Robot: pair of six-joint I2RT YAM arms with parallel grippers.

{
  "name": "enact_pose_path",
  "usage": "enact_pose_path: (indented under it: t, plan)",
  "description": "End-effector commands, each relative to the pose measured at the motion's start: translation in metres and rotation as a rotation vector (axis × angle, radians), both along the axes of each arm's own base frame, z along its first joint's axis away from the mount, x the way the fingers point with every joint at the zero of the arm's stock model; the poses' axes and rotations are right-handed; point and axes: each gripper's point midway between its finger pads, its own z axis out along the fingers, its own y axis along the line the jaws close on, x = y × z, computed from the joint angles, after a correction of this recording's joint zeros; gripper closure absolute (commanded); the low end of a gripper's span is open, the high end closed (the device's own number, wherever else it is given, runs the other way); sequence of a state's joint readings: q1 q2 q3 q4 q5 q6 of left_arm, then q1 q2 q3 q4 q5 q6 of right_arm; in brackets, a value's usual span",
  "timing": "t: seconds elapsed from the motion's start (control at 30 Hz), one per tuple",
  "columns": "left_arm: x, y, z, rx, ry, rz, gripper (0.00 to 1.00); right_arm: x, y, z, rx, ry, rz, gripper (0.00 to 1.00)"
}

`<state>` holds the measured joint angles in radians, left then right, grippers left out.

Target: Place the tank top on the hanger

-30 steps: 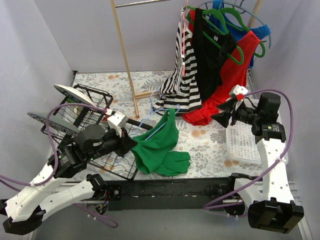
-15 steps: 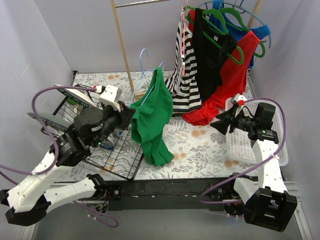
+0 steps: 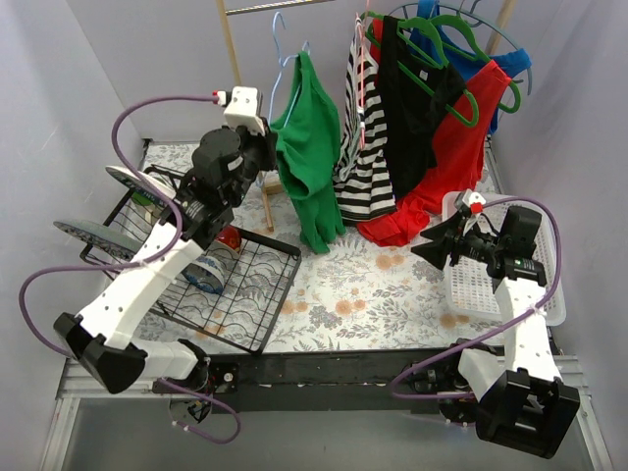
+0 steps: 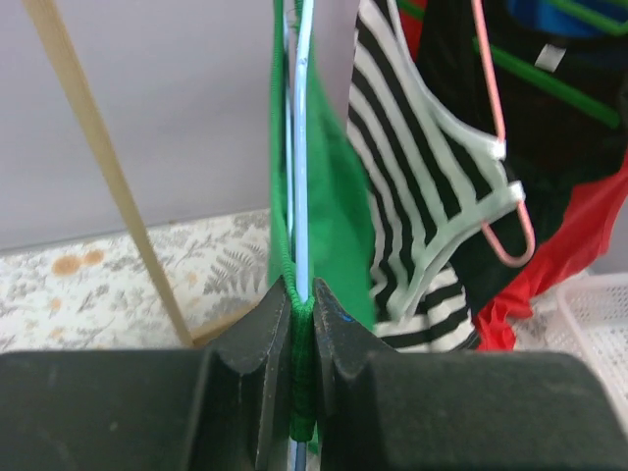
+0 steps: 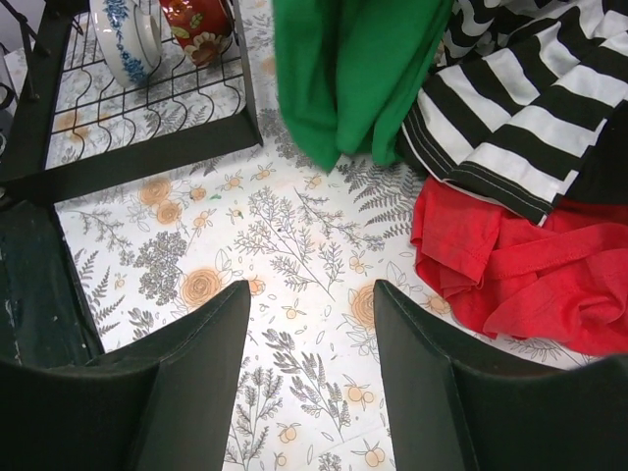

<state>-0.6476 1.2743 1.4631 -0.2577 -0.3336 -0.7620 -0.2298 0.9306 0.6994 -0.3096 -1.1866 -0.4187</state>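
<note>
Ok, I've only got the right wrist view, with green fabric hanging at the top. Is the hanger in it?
Observer: The left wrist view shows the left pincer shut on the tank top and the blue hanger wire together.
Operator: How high is it?
Observer: In the top view it's lifted up beside the striped top, with the hanger hook poking out above the fabric.
Operator: Hooked on the rail?
Observer: Cannot tell; the hook sits close under the rail.

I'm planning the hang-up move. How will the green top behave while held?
Probably floppy: the top hangs in loose folds below the left tool. Likely light, as a thin pinch with the hanger carries it. Hanging free, it may swing.
</note>
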Motion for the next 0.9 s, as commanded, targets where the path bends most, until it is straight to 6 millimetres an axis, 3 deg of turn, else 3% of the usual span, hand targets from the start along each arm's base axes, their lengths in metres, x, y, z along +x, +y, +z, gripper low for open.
enact_pose_path:
  t: [0.0, 0.13, 0.63, 0.87]
  plan:
    - [0.004, -0.011, 0.076, -0.138, -0.182, -0.069, 1.00, -0.004, 0.002, 0.005, 0.009, -0.052, 0.024, 0.39]
    - [0.015, -0.016, 0.086, -0.153, -0.203, -0.080, 1.00, -0.004, 0.002, 0.004, 0.015, -0.039, 0.025, 0.39]
    - [0.059, -0.008, 0.072, -0.213, -0.179, -0.064, 1.00, -0.006, 0.003, 0.001, 0.028, -0.020, 0.037, 0.39]
    - [0.073, -0.008, 0.053, -0.223, -0.138, -0.053, 1.00, -0.008, 0.004, 0.002, 0.037, -0.022, 0.050, 0.39]
